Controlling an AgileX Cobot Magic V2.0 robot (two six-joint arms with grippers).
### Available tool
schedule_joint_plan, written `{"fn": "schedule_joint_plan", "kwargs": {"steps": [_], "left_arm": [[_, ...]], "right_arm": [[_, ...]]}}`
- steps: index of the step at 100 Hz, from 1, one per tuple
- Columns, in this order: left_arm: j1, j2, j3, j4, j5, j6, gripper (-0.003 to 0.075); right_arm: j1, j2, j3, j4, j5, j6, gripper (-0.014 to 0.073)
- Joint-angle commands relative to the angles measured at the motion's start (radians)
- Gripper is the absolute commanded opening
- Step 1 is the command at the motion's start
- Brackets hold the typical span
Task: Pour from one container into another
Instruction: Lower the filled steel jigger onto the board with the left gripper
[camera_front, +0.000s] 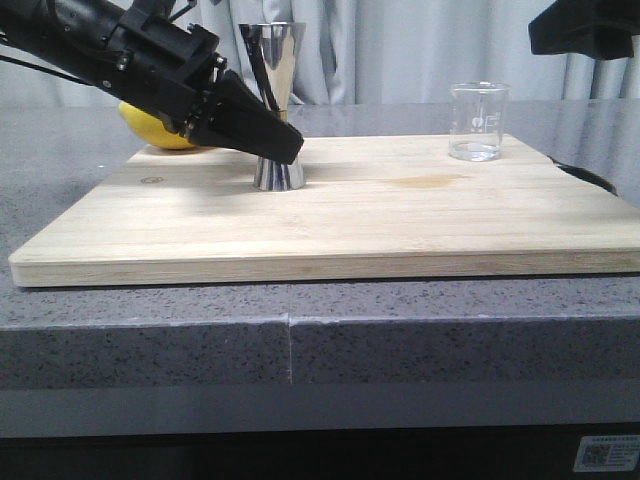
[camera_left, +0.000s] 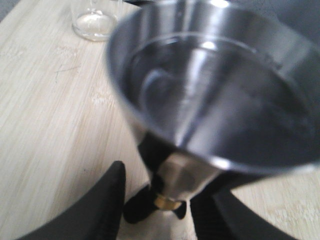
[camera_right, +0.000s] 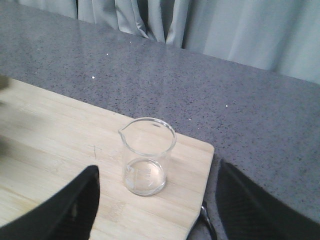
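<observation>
Pour not begun: glass beaker (camera_front: 479, 121) upright far right on cutting board (camera_front: 400, 225); right hand (camera_right: 155, 200) spread wide, empty; left hand (camera_front: 285, 140) straddles steel jigger (camera_front: 275, 70) waist, grip unclear.

Soft daylight; blurred jigger (camera_left: 215, 95) close-up.

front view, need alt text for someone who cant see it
The left gripper reaches in at the waist of a tall steel jigger standing upright on a wooden board, its black fingers hiding the jigger's middle. A small clear glass beaker stands upright near the board's far right corner, and something yellow lies behind the arm.
</observation>
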Motion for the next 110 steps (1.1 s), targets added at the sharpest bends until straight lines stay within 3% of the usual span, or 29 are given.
{"fn": "schedule_joint_plan", "kwargs": {"steps": [1,39,61,110], "left_arm": [[0.003,-0.054,-0.02,-0.055,0.081,-0.022,0.0348],[0.003,-0.054,-0.02,-0.049,0.081,-0.041,0.0365],[0.003,-0.054,-0.02,-0.047,0.081,-0.056,0.0431],[0.003,-0.054,-0.02,-0.038,0.081,-0.075,0.0433]], "right_arm": [[-0.006,-0.033,-0.022,0.006,-0.073,0.001,0.0449],[-0.006,-0.033,-0.022,0.008,-0.073,0.001,0.0449],[-0.006,-0.033,-0.022,0.008,-0.073,0.001,0.0449],[-0.006,-0.033,-0.022,0.008,-0.075,0.001,0.0449]]}}
